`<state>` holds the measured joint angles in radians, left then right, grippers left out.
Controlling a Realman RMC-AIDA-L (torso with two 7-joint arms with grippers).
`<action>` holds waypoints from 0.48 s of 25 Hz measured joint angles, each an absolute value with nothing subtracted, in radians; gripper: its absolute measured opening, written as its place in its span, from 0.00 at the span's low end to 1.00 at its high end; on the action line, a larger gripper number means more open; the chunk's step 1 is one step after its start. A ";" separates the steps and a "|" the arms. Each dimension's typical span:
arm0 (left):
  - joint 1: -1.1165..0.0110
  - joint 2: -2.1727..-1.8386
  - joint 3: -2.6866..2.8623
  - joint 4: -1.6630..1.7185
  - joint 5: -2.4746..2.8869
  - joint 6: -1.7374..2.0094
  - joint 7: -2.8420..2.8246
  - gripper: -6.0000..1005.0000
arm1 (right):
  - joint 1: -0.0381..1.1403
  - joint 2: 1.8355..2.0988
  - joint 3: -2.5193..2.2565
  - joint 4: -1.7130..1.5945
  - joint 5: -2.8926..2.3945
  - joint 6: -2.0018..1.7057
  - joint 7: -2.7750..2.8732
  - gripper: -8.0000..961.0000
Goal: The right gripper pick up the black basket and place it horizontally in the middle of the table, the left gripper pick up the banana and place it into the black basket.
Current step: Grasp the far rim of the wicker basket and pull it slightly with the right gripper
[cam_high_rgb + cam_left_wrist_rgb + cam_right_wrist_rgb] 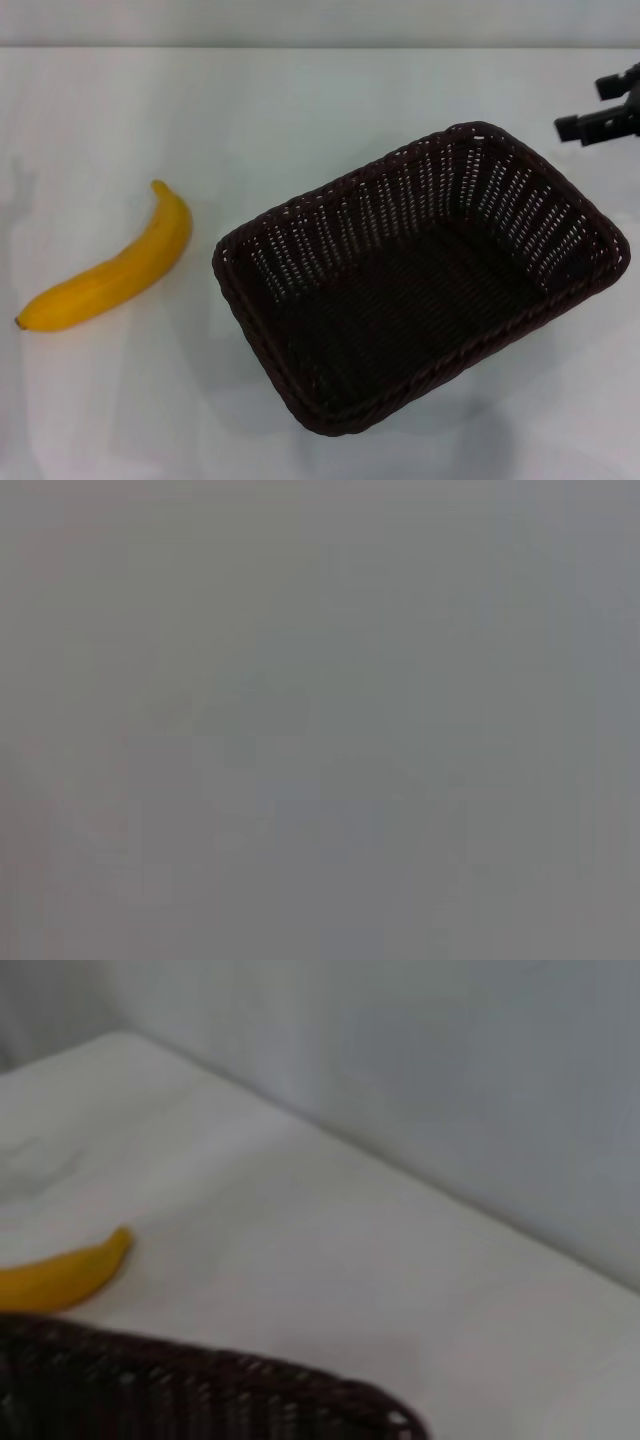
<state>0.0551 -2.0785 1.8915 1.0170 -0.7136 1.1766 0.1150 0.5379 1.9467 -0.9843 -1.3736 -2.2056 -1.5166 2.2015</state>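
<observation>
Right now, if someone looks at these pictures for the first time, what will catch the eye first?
The large black basket catches the eye first, sitting askew and empty on the white table, right of centre. Next comes the yellow banana, lying apart to its left. The right gripper shows at the far right edge, beyond the basket.

The right gripper [607, 112] is cut off by the head view's right edge, but its jaws can be seen to stand open. The left wrist view is featureless grey. In the right wrist view, the frame crops the black basket [180, 1395] and banana [60, 1275].
</observation>
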 joint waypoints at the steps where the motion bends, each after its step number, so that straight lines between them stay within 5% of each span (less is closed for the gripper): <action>1: 0.056 -2.079 1.892 1.017 -0.713 1.177 0.115 0.89 | 0.544 1.948 -0.992 -1.368 -2.208 -1.520 2.193 0.90; 12: 0.058 -2.080 1.896 1.017 -0.713 1.177 0.115 0.89 | 0.610 1.961 -1.036 -1.266 -2.311 -1.537 2.114 0.89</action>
<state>0.0584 -2.0801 1.8964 1.0166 -0.7127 1.1766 0.1150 0.6102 1.9611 -1.0355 -1.2664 -2.3108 -1.5371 2.1138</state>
